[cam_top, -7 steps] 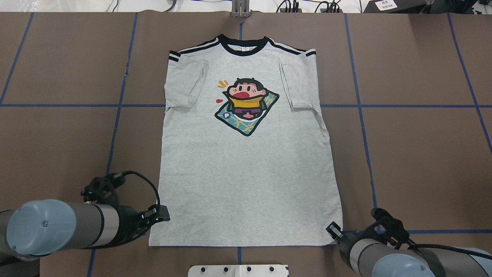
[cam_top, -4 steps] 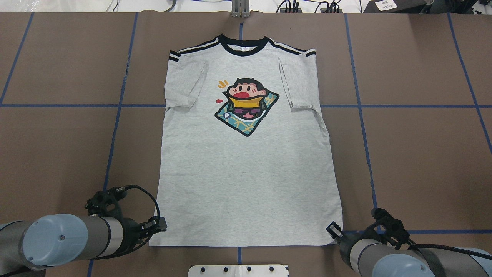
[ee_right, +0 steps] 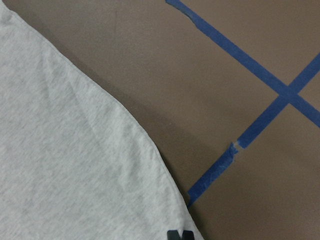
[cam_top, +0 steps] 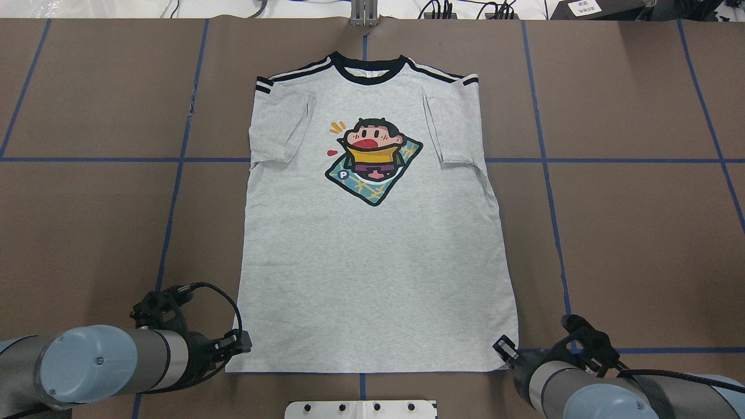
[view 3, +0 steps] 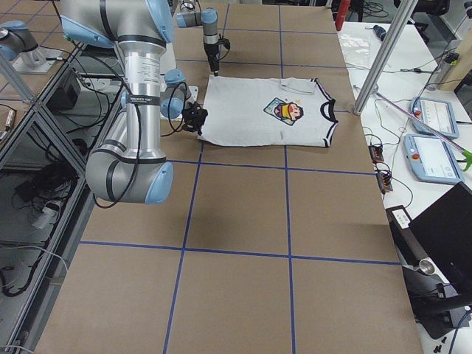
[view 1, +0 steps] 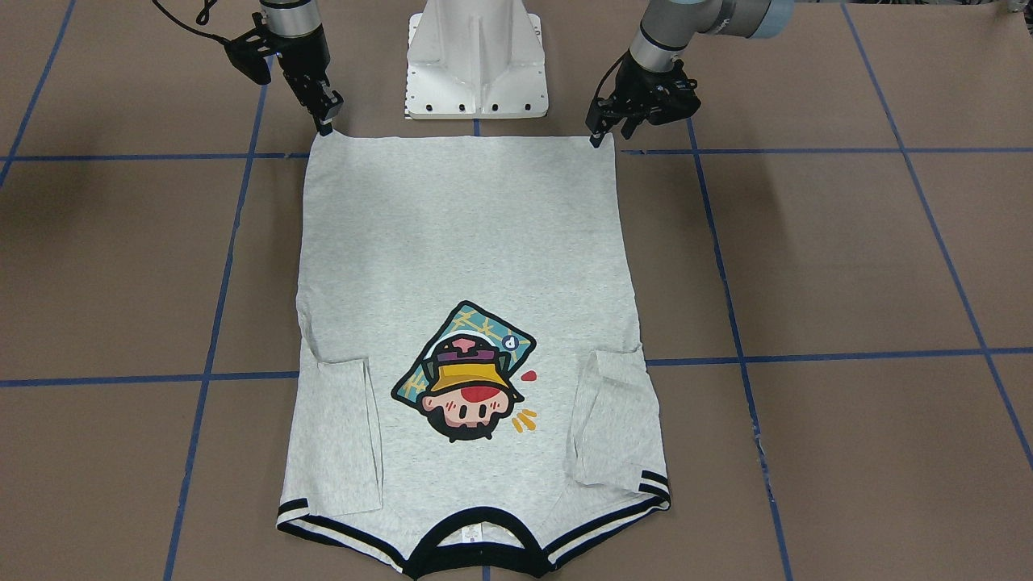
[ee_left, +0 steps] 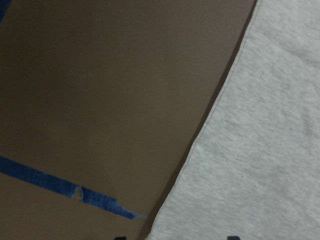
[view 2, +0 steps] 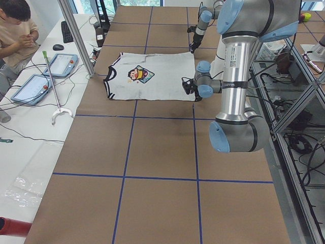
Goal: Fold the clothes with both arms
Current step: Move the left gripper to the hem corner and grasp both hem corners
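T-shirt [cam_top: 372,262] flat on brown table [cam_top: 640,244], print up, sleeves folded inward, collar at far edge from robot. Left gripper [view 1: 604,133] low at one hem corner, jaws apart, straddling hem edge. Right gripper [view 1: 324,123] at other hem corner, jaws together on fabric.

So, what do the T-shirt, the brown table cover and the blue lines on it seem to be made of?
T-shirt: soft knit fabric, probably cotton jersey, matte; the wrist views show flecked grey cloth with a hemmed edge. Table cover: seemingly brown paper or thin card, matte and flat. Blue lines: adhesive tape, judging by a torn, ragged break.
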### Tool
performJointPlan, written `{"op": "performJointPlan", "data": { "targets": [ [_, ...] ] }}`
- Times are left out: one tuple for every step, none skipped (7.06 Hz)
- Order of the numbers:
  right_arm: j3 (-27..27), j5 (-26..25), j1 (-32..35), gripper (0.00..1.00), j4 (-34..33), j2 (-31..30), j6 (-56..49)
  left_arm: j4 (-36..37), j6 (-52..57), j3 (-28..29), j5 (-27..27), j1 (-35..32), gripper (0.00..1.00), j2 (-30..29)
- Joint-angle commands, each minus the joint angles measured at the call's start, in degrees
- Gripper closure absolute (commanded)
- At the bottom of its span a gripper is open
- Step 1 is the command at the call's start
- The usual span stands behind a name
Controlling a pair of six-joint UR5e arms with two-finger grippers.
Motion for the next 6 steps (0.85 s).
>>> {"op": "performJointPlan", "data": {
  "targets": [
    [0.02,0.00,0.00,1.00,0.01,0.02,0.01,0.07,-0.17,-0.05,-0.38,1.13,0.33,-0.01],
    [0.10,0.00,0.09,1.00,0.01,0.02,-0.08,0.07,-1.04,0.04,-0.30,1.74,0.40,0.08],
    [0.10,0.00,0.00,1.00,0.01,0.10,0.01,0.07,-1.14,0.21,-0.30,1.75,0.41,0.26],
    [0.02,0.00,0.00,1.00,0.01,0.02,-0.08,0.07,-1.14,0.56,-0.30,1.75,0.41,0.34],
    [0.10,0.00,0.09,1.00,0.01,0.02,-0.08,0.07,-1.14,0.65,-0.30,1.75,0.43,0.43],
    [0.10,0.00,0.09,1.00,0.01,0.02,-0.08,0.07,-1.14,1.00,-0.30,1.75,0.55,0.43]
  ]
}}
